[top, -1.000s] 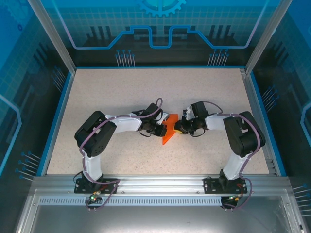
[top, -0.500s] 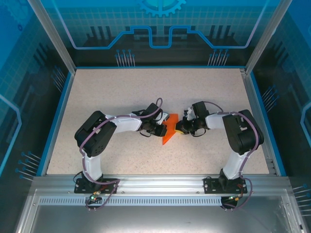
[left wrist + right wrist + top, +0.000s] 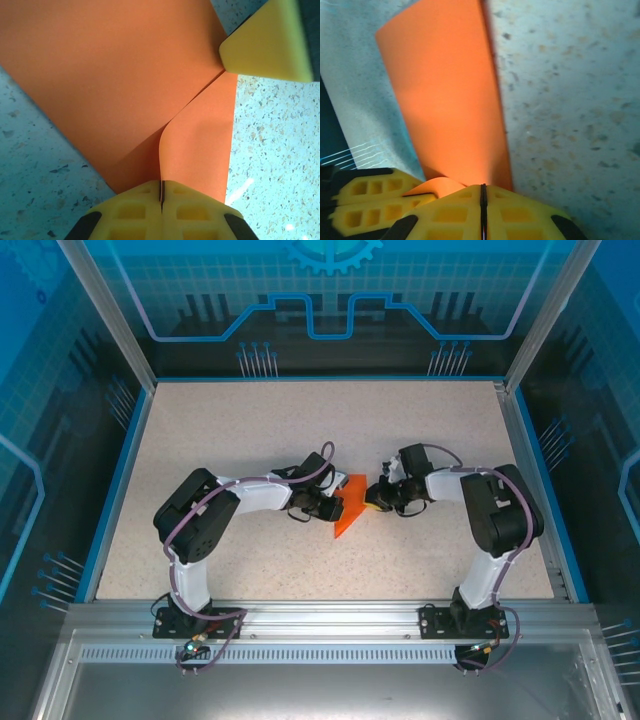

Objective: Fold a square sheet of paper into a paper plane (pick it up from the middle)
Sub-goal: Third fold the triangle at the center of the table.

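Pinching smooth, creased orange paper point(image 3: 115, 75), left tool clamped on it and right tool pressing on it, speckled table point(image 3: 570, 100).

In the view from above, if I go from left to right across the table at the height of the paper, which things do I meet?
The left arm, the left tool, the orange paper, the right tool, the right arm.

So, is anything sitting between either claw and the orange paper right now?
Nothing visible stands in the way. The left claw is shut on the orange paper at its folded edge, and the right claw is pressing on the paper from the opposite side, the two claws close together.
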Controlling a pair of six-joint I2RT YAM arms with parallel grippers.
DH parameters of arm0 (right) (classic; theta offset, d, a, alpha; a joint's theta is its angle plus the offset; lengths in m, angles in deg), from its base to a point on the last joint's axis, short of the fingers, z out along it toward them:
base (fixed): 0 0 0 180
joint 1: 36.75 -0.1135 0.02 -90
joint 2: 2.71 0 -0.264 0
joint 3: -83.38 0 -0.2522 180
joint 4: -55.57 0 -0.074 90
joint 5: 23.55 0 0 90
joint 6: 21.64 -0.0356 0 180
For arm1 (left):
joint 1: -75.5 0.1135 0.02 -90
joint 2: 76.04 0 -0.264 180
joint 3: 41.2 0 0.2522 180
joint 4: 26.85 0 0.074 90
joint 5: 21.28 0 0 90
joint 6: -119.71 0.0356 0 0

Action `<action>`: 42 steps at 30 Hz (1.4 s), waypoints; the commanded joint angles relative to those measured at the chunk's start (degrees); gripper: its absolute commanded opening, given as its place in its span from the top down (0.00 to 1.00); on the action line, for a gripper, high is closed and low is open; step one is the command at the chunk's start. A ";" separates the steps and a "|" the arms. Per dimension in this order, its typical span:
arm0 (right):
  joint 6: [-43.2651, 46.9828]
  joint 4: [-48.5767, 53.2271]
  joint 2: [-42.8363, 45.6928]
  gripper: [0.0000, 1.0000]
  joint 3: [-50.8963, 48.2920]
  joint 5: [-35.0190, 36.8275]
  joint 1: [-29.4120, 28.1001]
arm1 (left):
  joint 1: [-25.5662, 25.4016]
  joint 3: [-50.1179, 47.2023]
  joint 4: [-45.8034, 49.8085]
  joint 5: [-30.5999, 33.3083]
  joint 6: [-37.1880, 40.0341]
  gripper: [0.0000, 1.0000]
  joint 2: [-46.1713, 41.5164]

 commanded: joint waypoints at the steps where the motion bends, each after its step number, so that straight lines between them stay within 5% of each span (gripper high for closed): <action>1: 0.80 1.13 -1.81 0.91 -0.41 1.58 0.70 | -0.03 -0.81 2.72 1.34 1.72 0.97 1.05; 13: 0.79 3.57 6.66 0.90 0.50 -1.34 -1.61 | -0.04 -0.86 2.72 1.42 1.56 0.97 1.05; 26: -7.15 -6.52 6.82 0.90 -6.18 -1.65 -8.85 | 0.00 -0.72 2.72 1.25 1.81 0.97 1.05; 42: -6.32 -7.13 3.62 0.91 -7.86 0.33 -9.44 | -0.04 -1.30 2.37 1.07 1.76 0.98 0.87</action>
